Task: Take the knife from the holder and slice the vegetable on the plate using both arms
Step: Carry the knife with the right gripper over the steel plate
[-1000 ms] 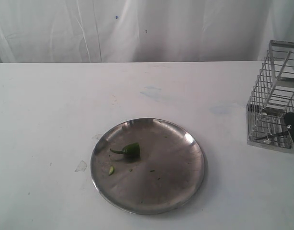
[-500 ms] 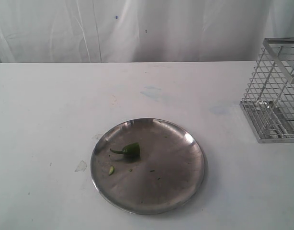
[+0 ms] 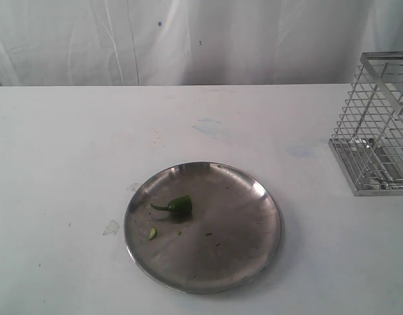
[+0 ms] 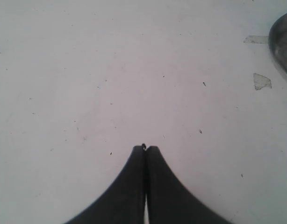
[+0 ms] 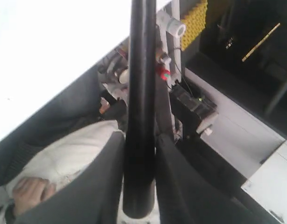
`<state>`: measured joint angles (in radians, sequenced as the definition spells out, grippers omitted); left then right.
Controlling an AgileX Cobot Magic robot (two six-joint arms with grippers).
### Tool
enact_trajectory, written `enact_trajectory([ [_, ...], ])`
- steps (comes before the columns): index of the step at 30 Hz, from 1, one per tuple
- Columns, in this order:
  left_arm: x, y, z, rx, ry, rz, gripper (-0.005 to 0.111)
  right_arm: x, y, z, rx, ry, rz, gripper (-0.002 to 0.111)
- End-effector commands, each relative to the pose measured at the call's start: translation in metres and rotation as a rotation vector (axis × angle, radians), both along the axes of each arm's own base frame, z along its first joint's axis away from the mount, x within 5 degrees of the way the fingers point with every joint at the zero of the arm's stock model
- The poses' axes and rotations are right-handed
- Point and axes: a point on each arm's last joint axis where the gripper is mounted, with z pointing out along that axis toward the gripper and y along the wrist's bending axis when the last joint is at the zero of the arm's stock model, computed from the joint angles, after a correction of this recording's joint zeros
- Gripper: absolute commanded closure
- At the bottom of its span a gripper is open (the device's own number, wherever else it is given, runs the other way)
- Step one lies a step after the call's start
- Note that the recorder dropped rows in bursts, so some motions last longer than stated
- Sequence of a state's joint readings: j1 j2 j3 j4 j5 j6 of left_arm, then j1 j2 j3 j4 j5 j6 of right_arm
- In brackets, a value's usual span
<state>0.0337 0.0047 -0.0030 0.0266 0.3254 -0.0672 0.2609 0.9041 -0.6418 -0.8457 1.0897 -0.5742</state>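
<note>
White table (image 3: 70,144) before a white curtain (image 3: 188,39); neither arm shows in the exterior view.

Left gripper (image 4: 146,148): jaws pressed fully together, holding nothing, poised over bare table just off the plate (image 4: 283,42), whose rim enters the edge of the left wrist view.

Right gripper (image 5: 139,140): jaws narrowed on a long black bar, by its look the handle of the knife (image 5: 141,70), which runs straight out between the fingers. The blade is not in view. This camera looks past the table's edge into the room, so the gripper's place relative to the plate cannot be told.

The vegetable (image 3: 181,205) lies on the plate (image 3: 235,244), in the half away from the holder (image 3: 375,125), with its long axis roughly across the exterior view and its stem pointing away from the holder. A small cut slice (image 3: 152,233) lies near it on the plate. The holder stands well apart from the plate, and no knife shows in it.

Judgement: the left gripper is probably the nearer one for steadying the vegetable. The knife should come in from the holder's side, its blade set crosswise to the vegetable's long axis.
</note>
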Motion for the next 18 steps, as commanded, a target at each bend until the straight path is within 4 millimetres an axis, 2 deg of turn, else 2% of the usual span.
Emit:
enact_trajectory([
  [1, -0.001, -0.001, -0.002, -0.006, 0.018, -0.006, 0.107, -0.015, 0.010, 0.000, 0.170, -0.008, 0.054, 0.108],
  [7, -0.001, -0.001, -0.002, -0.006, 0.018, -0.006, 0.107, -0.024, 0.040, 0.002, 0.623, -0.112, 0.109, 0.108],
  [12, -0.001, -0.001, -0.002, -0.006, 0.018, -0.006, 0.107, -0.024, 0.070, 0.004, 1.049, -0.093, 0.060, 0.108],
  [14, -0.001, -0.001, -0.002, -0.006, 0.018, -0.006, 0.107, -0.021, 0.080, 0.002, 1.169, -0.044, 0.014, 0.108],
  [18, -0.001, -0.001, -0.002, -0.006, 0.018, -0.006, 0.107, -0.007, 0.092, -0.008, 1.273, 0.039, -0.072, 0.108],
])
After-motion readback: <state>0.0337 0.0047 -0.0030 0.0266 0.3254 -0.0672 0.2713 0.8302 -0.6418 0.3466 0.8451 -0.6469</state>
